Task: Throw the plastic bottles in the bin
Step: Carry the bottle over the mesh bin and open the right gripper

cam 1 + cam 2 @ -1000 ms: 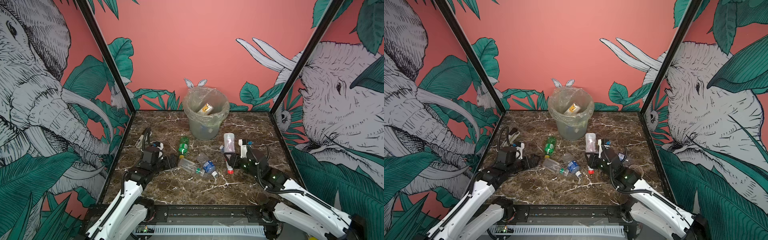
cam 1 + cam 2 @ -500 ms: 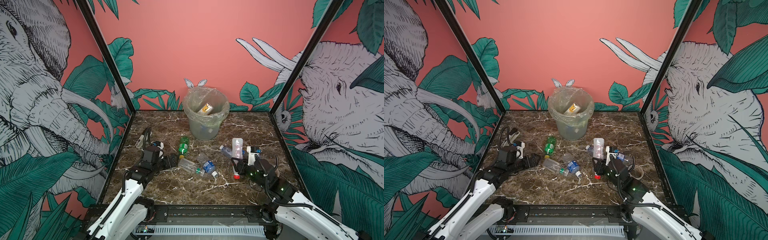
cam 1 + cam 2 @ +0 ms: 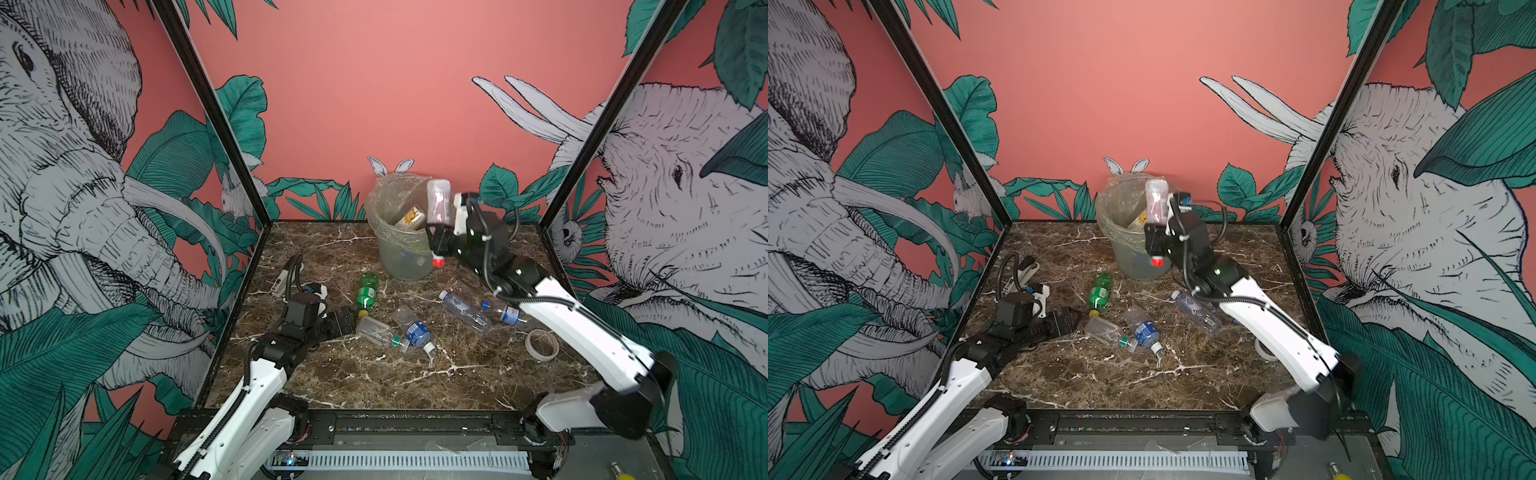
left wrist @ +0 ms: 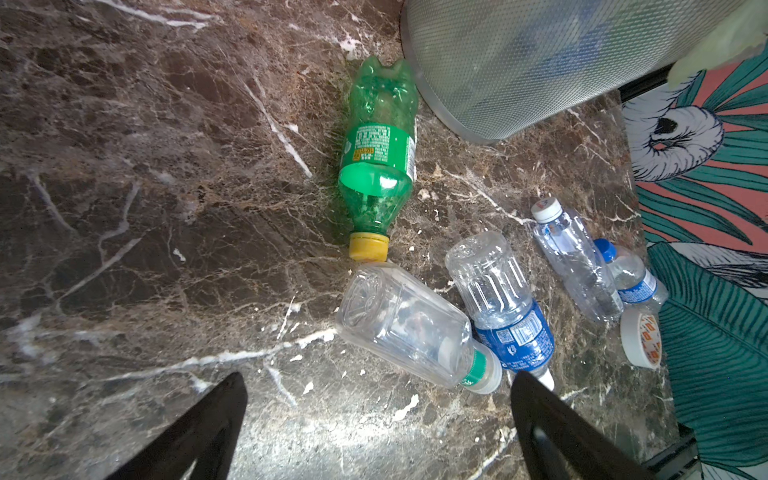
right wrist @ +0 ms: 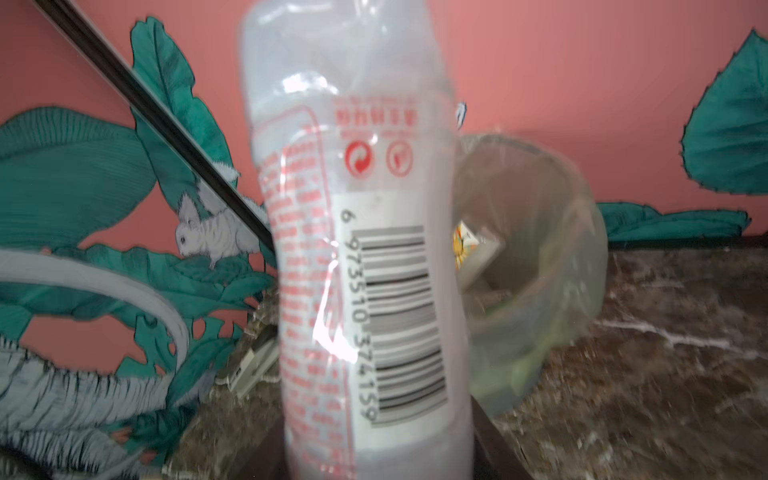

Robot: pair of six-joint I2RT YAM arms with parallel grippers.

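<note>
Right wrist view: a pale plastic bottle [image 5: 365, 249] with red print and a barcode is seen upright between the dark jaws of the right pincer [image 3: 437, 239]. The pincer is clenched on the bottle's lower body; how firmly cannot be told. In both top views this bottle is shown cap down, with its long axis vertical, its red cap [image 3: 437, 262] below the jaws and its base above.

The lined bin [image 3: 401, 253] is placed near the middle of the back edge of the surface [image 3: 374, 386]. The held bottle is at rim height, on the side of the bin nearer the right edge. The opening appears to lie just beyond it, toward the left edge, and a clean drop is judged to depend on that small offset being closed.

The left pincer [image 4: 376, 378] is spread wide and empty, low near the left edge. A clear green-capped bottle [image 4: 409, 328] lies just ahead of it, one of 5 lying on the surface.
</note>
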